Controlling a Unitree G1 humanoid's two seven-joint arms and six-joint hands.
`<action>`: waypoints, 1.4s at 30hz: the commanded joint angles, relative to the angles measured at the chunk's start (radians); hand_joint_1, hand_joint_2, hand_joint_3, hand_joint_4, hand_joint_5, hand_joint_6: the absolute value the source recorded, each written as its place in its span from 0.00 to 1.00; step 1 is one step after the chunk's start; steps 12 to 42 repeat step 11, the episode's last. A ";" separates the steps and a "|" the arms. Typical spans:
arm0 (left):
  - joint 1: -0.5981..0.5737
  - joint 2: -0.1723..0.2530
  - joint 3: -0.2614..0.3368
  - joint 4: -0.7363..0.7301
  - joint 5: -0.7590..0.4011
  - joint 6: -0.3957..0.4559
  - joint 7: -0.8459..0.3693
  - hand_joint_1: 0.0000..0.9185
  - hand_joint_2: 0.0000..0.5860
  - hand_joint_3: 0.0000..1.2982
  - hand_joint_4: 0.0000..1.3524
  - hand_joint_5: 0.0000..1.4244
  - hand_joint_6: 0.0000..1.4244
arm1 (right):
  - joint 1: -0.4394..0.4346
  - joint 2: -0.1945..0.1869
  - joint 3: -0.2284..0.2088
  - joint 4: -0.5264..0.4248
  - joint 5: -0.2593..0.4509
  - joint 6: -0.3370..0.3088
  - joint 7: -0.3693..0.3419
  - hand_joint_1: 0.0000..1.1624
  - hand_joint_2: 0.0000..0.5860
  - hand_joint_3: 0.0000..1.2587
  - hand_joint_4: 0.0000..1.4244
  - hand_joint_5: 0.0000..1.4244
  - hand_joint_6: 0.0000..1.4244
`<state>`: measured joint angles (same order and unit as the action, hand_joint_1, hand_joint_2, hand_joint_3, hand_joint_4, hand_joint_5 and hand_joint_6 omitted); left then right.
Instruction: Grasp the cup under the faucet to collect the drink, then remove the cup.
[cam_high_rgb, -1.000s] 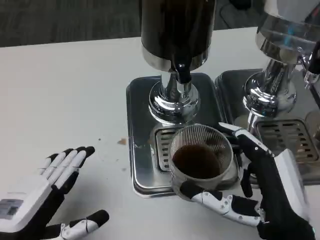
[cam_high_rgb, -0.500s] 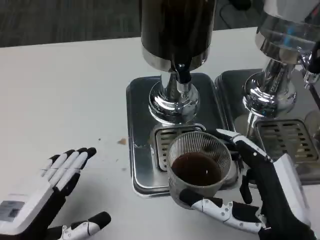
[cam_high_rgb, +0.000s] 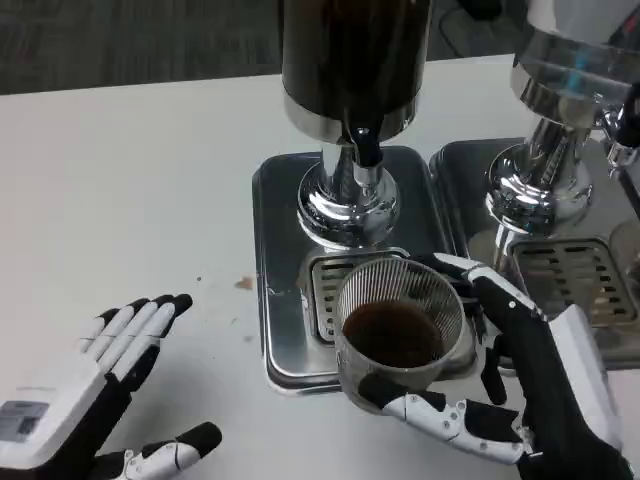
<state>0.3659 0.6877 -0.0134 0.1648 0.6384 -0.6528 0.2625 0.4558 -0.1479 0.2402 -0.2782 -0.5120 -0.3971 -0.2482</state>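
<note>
The right hand (cam_high_rgb: 520, 390) wraps a clear ribbed plastic cup (cam_high_rgb: 400, 330) holding dark brown drink, its thumb curled across the cup's near side and its other fingers reaching round the far right side, so the cup is clamped between them. The cup sits over the near edge of a shiny rectangular steel drip tray (cam_high_rgb: 285, 300), just near of the slotted drain grate (cam_high_rgb: 325, 290) and slightly near of the black faucet spout (cam_high_rgb: 366, 146) that hangs from a tall dark drink dispenser (cam_high_rgb: 355, 60) on a chrome pedestal. To the right stands a second chrome dispenser (cam_high_rgb: 570, 90) on its own steel tray (cam_high_rgb: 470, 180). The left hand (cam_high_rgb: 95, 395) lies palm-down over the white table (cam_high_rgb: 130, 190) at the near left, well apart from the tray, fingers spread and holding nothing. A small brown spot (cam_high_rgb: 244, 284) marks the table just left of the tray.
</note>
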 joint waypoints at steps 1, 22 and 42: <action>0.005 -0.005 0.006 0.001 -0.005 0.002 -0.006 0.00 0.24 0.00 0.00 0.00 0.00 | -0.013 0.016 -0.004 -0.026 0.017 -0.045 -0.014 0.79 0.24 0.50 0.50 0.70 0.98; 0.004 -0.008 0.002 0.004 -0.014 0.003 -0.013 0.00 0.24 0.00 0.00 0.00 0.00 | -0.005 0.025 -0.016 -0.026 0.013 -0.048 -0.019 0.79 0.24 0.50 0.50 0.70 0.98; 0.004 -0.008 0.002 0.004 -0.014 0.003 -0.013 0.00 0.24 0.00 0.00 0.00 0.00 | -0.005 0.025 -0.016 -0.026 0.013 -0.048 -0.019 0.79 0.24 0.50 0.50 0.70 0.98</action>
